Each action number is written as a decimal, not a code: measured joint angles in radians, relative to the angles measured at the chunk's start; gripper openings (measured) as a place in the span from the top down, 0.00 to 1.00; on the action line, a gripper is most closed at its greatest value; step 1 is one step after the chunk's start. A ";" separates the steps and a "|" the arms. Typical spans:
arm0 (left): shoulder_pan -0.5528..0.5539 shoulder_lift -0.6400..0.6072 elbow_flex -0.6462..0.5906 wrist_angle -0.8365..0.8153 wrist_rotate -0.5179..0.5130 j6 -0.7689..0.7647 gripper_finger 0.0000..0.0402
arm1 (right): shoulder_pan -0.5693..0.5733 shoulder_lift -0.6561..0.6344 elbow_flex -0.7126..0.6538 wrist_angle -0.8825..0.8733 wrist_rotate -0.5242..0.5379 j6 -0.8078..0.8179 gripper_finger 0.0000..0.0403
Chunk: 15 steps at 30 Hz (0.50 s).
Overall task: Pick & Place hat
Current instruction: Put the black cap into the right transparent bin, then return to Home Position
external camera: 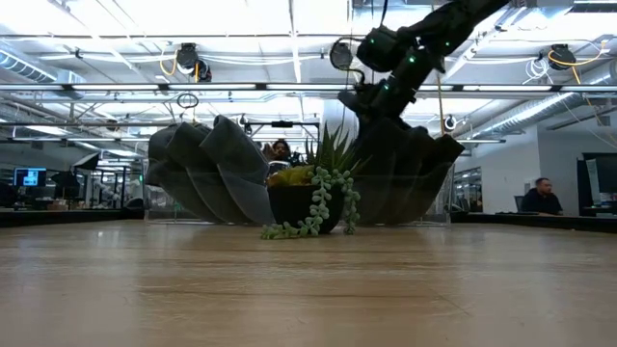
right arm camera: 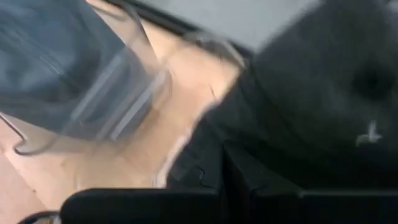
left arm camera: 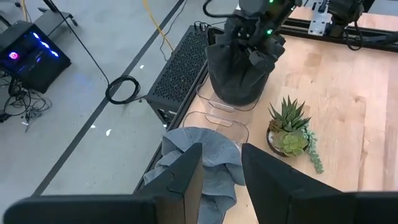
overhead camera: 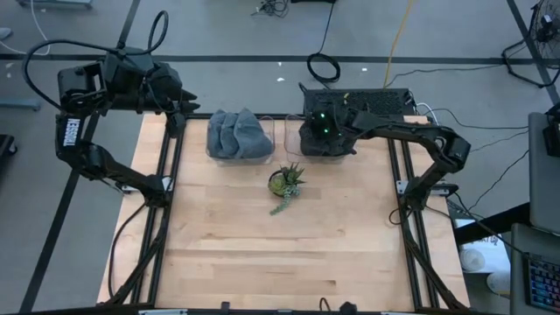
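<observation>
A dark hat (left arm camera: 239, 78) sits bunched in a clear bin (left arm camera: 219, 113) at the table's far edge. Its top is drawn up into a peak under my right gripper (overhead camera: 325, 129), which is shut on it. Beside it, toward the left, a second clear bin (overhead camera: 213, 154) holds grey-blue hats (overhead camera: 238, 133). My left gripper (left arm camera: 221, 180) is open and hovers off the table's far left corner, above and behind the grey-blue hats (left arm camera: 205, 165). It touches nothing. My right gripper comes down from above onto the top of the dark hat (left arm camera: 247, 55) and pinches a gathered fold of cloth. The cloth rises to a peak (external camera: 386, 130) at the fingers. The hat's lower part (external camera: 415, 183) still sits in the bin.
A small potted succulent (overhead camera: 286, 181) with a trailing strand stands on the table just in front of the two bins. A black perforated box (left arm camera: 180, 65) and cables lie beyond the far edge. The wooden tabletop (overhead camera: 280, 254) stretches out toward the near edge.
</observation>
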 joint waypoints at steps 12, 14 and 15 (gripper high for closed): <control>0.000 0.000 0.000 0.000 0.000 0.010 0.70 | 0.001 -0.064 -0.107 0.091 -0.019 0.071 1.00; 0.000 0.000 0.000 0.000 0.000 0.010 0.70 | -0.001 -0.105 -0.105 0.092 -0.018 0.055 1.00; 0.000 0.000 0.000 0.000 0.000 0.010 0.70 | -0.002 -0.130 -0.108 0.081 -0.017 0.045 1.00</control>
